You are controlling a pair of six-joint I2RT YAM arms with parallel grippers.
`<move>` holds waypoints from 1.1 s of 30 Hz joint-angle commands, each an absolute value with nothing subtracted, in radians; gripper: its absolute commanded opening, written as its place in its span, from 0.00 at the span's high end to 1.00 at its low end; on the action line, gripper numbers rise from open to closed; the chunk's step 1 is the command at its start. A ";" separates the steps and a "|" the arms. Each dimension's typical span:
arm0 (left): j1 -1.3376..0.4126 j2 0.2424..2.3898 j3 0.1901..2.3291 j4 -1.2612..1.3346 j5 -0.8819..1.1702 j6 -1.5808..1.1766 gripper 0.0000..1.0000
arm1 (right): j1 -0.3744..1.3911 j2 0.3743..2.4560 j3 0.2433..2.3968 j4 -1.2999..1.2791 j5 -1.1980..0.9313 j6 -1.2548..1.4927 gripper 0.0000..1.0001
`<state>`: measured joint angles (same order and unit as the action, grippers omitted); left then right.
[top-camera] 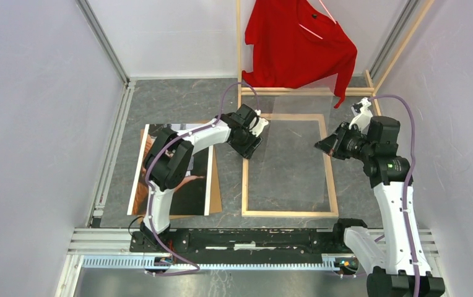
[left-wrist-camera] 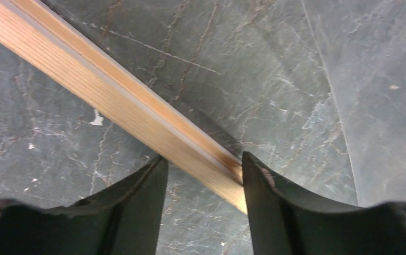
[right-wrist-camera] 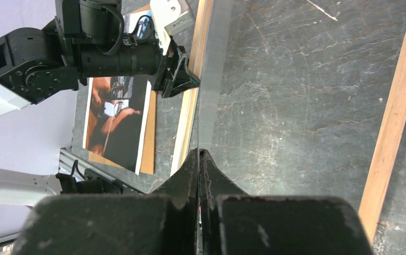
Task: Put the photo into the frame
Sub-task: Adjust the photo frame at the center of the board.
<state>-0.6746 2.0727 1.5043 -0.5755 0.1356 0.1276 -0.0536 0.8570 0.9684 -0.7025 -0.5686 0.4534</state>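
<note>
The frame [top-camera: 290, 213] lies wood-side up on the desk, with the photo [top-camera: 194, 189] flat at its 9 o'clock on a brown board [top-camera: 216, 192]. The left fingers [left-wrist-camera: 137, 212] stand apart astride the frame's 9 o'clock rail. The right fingers [right-wrist-camera: 182, 183] seem clamped on the clear pane [right-wrist-camera: 211, 79].

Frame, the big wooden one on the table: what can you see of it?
The frame is a big, thin rectangle of light bare wood, lying flat on the grey table. Its middle is open, so the table shows through. The left gripper, open, straddles its left rail near the far corner. A clear pane slants above it, pinched at one edge by the right gripper. The photo lies apart on its left.
</note>
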 commanded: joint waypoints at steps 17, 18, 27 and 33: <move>-0.588 1.892 1.304 -0.509 0.059 0.186 0.12 | -0.051 0.862 0.849 -0.445 -0.795 0.608 1.00; -0.583 1.864 1.309 -0.522 0.100 0.185 0.04 | -0.048 0.861 0.856 -0.441 -0.795 0.614 1.00; -0.413 1.704 1.454 -0.633 0.355 0.155 0.00 | 0.015 0.850 0.871 -0.238 -0.856 0.811 1.00; -0.279 1.701 1.455 -0.636 0.295 0.189 0.00 | 0.033 0.819 0.806 0.006 -0.906 1.020 1.00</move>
<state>-0.3416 1.7061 1.4494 -0.6033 0.2939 0.1642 0.0288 0.8585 0.8330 -0.2379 -0.8425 0.8558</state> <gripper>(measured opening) 0.996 0.009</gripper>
